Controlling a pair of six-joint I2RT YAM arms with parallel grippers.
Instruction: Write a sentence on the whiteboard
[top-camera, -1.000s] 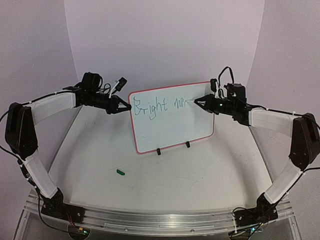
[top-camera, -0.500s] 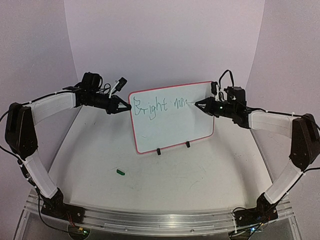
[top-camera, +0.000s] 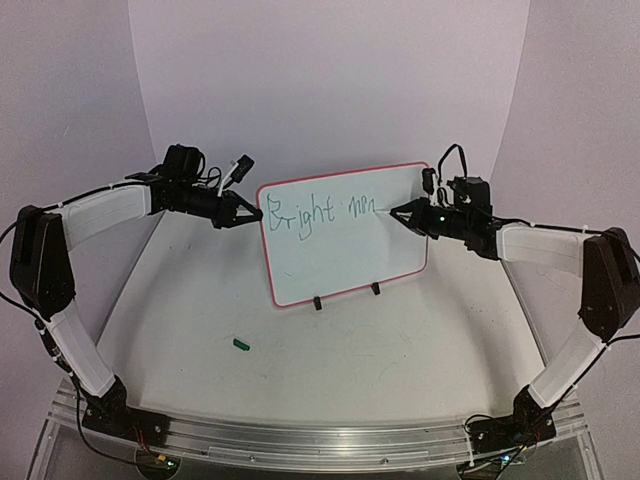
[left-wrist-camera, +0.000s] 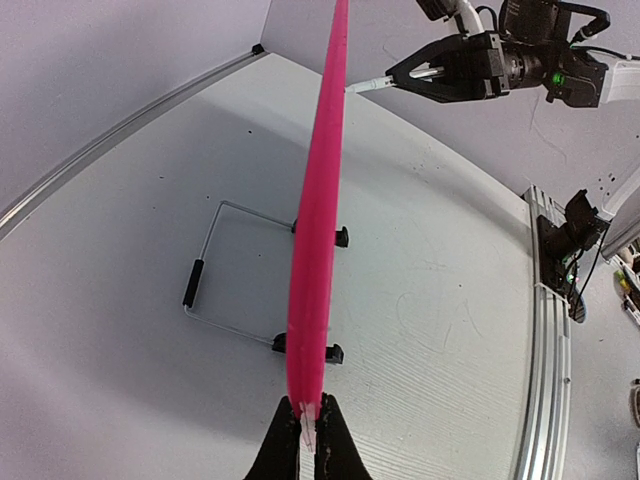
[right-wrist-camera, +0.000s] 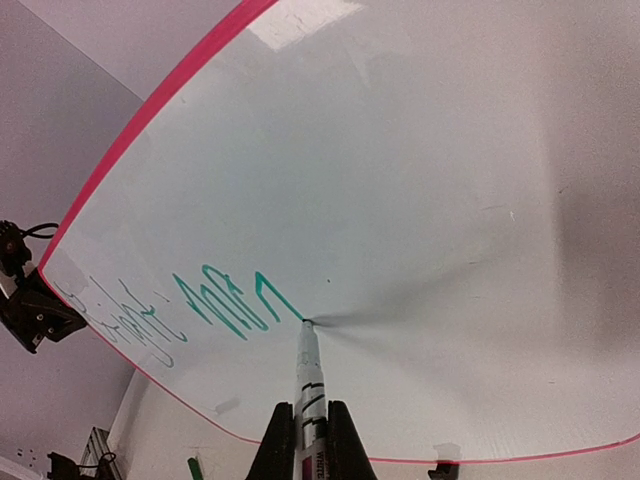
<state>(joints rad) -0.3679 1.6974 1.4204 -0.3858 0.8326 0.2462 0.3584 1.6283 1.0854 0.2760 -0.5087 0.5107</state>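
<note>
Right gripper (right-wrist-camera: 310, 425): jaws closed on the barrel of a marker (right-wrist-camera: 308, 372), which projects forward between the fingers. The marker tip touches the face of the whiteboard (right-wrist-camera: 430, 180), just beside the end of the last green stroke.

Left gripper (left-wrist-camera: 308, 425): jaws closed on the pink rim at the left edge of the whiteboard, steadying it. The left wrist view shows the board edge-on, with a wire stand (left-wrist-camera: 212, 262) behind it.

Whiteboard position: upright and slightly tilted on two black clip feet (top-camera: 316, 304), at the far middle of the table (top-camera: 420, 350), between the two grippers. Its long axis runs left to right. Green writing, reading roughly "Bright" plus a few more letters, occupies the upper left part.

Controlling relation: the unwritten surface lies right of the marker tip, toward the right arm, which is the nearer arm to it. The next strokes should probably run rightward along the long axis, with the tip held in contact.

A small green object (top-camera: 240, 343), possibly the marker cap, lies on the near left of the table, well apart from the board.
</note>
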